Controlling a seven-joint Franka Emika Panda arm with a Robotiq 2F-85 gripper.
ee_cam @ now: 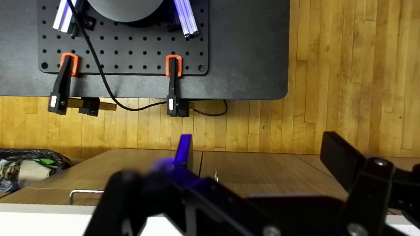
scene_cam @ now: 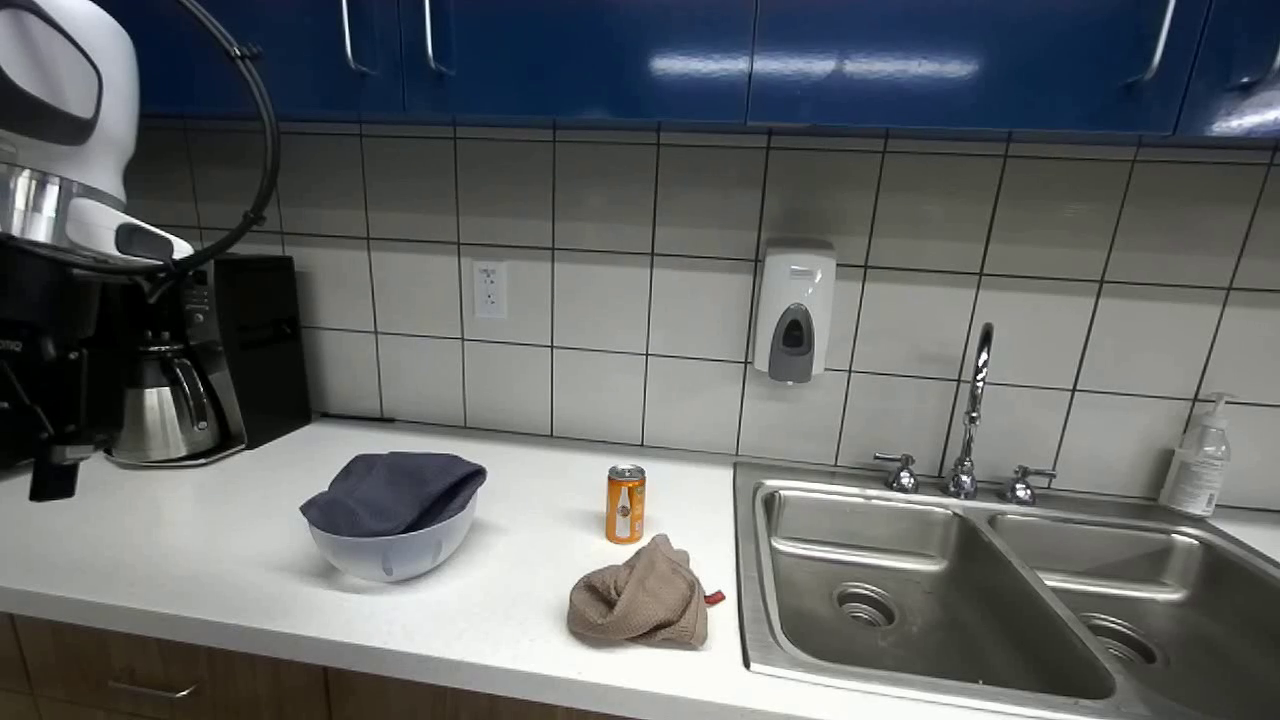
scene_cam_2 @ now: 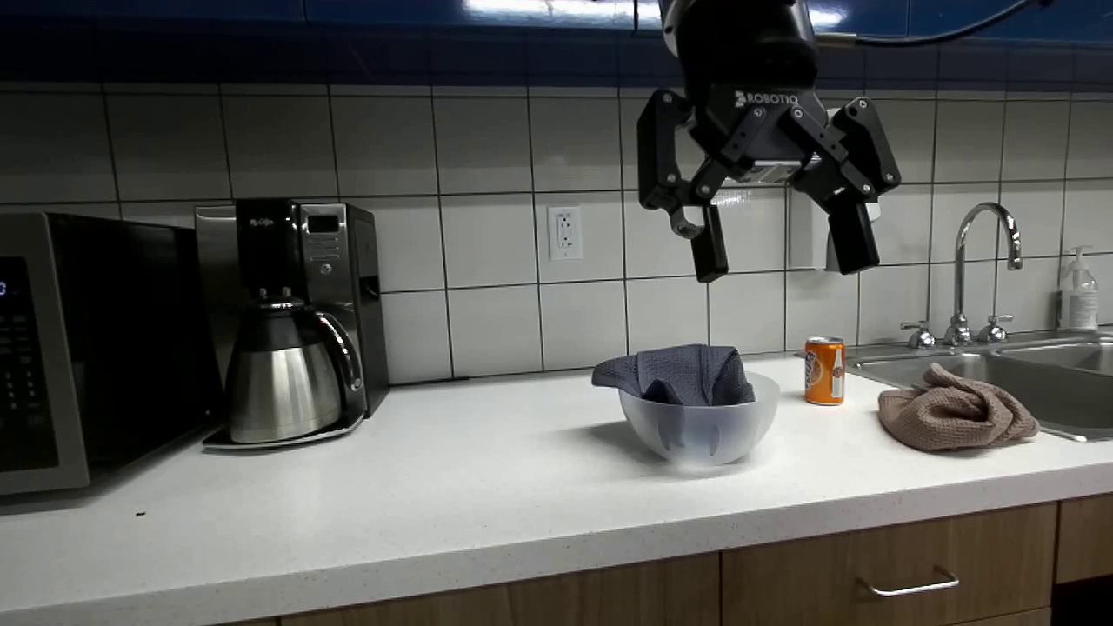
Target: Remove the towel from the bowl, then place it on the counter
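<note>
With gripper (scene_cam_2: 782, 256) spread wide and gripping nothing, descend to the blue-grey towel (scene_cam_2: 683, 372) below, pinch its raised fold above the bowl (scene_cam_2: 753, 417), and expect soft, light, limp cloth.

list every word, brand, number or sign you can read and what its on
"ROBOTIQ" on the gripper
"Mr. Coffee", small, as far as it reads, on the coffee maker
"0", lit, at the picture's edge, on the microwave
Too small or blurred to read: the can, pump bottle, dispenser, keys
</note>
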